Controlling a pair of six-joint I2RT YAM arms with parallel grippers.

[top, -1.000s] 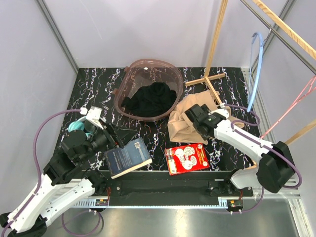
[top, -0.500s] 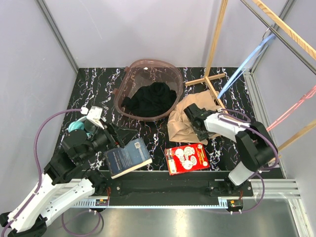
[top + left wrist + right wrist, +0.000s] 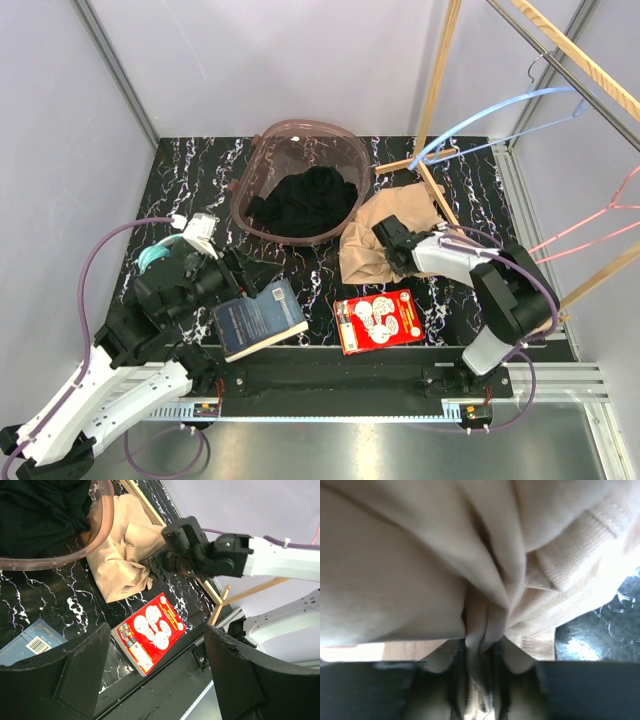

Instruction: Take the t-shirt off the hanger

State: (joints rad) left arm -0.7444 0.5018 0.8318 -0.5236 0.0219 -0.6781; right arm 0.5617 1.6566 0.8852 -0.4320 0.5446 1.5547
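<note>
Two arms, but only one is working. My right gripper [image 3: 388, 240] is pinched shut on a fold of the crumpled beige cotton t-shirt [image 3: 362, 255]. The shirt lies heaped on the black marbled table [image 3: 190, 180], well apart from the bare light-blue wire hanger [image 3: 510, 98] up on the rail. I judge the pinch is there to drag the cloth clear. My left gripper [image 3: 155, 655] hovers with its jaws spread wide, holding nothing. The translucent pink plastic basket [image 3: 300, 127] holds only a bunched black garment [image 3: 305, 200]; the shirt sits just outside its rim.
</note>
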